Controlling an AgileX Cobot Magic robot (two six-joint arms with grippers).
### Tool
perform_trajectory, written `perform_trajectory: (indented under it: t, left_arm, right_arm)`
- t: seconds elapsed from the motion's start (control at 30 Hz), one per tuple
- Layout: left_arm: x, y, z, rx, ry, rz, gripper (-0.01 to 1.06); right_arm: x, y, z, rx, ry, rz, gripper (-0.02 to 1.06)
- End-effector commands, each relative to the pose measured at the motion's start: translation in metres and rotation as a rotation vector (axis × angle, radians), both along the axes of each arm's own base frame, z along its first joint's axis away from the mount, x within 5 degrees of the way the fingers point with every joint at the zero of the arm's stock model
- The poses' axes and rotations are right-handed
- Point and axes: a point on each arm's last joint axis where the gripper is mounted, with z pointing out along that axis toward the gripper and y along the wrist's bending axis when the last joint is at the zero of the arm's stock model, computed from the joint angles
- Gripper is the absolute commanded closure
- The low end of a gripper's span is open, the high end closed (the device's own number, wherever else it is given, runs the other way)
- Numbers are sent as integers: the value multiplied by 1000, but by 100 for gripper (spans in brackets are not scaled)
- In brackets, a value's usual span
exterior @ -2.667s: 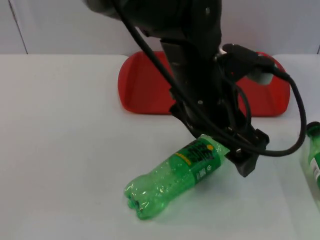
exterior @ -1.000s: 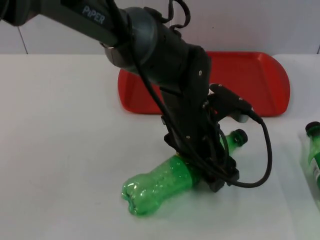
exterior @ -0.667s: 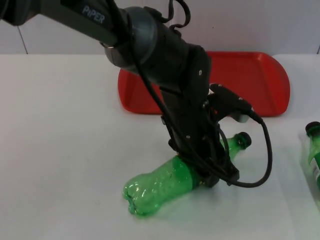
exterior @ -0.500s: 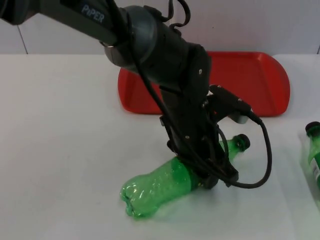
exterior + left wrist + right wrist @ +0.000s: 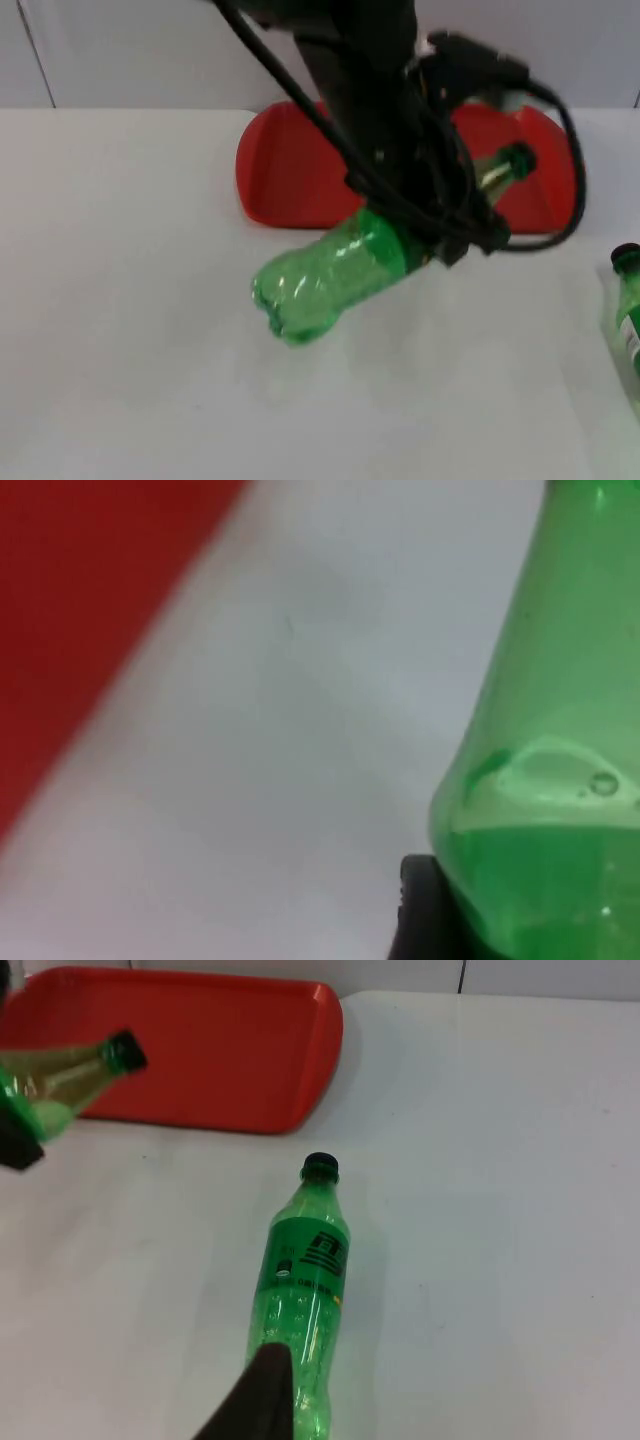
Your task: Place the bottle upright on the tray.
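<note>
My left tool [image 5: 440,235] is clamped round the middle of the bottle [image 5: 340,275], which hangs tilted above the surface [image 5: 120,300] at the near edge of the tray [image 5: 285,175], base toward 8 o'clock and cap toward 2 o'clock over the tray. To do this step well I judge I should carry it further toward 12 o'clock, swing the base down until the bottle stands plumb, then set it flat on the tray floor before loosening. My right tool [image 5: 255,1400] waits over a second bottle [image 5: 305,1280] lying on the surface; it is empty, but I cannot tell whether it is open or closed.

2 bottles [image 5: 305,1280], apparently 1 tray [image 5: 290,170].
</note>
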Motion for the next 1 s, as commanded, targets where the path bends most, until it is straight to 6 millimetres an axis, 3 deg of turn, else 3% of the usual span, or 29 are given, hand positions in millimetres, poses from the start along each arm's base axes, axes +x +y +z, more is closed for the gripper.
perform_trajectory:
  t: [0.0, 0.13, 0.17, 0.3, 0.47, 0.73, 0.97]
  left_arm:
    - [0, 2, 34, -80, -87, 14, 105]
    - [-1, 6, 88, -260, -257, 48, 105]
    - [-1, 6, 88, -260, -257, 48, 105]
    - [-1, 14, 132, -420, -413, 88, 105]
    - [3, 25, 163, -549, -531, 146, 105]
    - [24, 49, 177, -665, -629, 274, 105]
    - [43, 86, 158, -753, -706, 465, 105]
  right_arm:
    - [0, 0, -1, -5, -3, 2, 0]
    - [0, 0, -1, -5, -3, 2, 0]
    - [0, 0, -1, -5, -3, 2, 0]
    - [0, 0, -1, -5, -3, 2, 0]
    - [0, 0, -1, -5, -3, 2, 0]
    - [0, 0, -1, -5, -3, 2, 0]
    - [0, 0, -1, -5, -3, 2, 0]
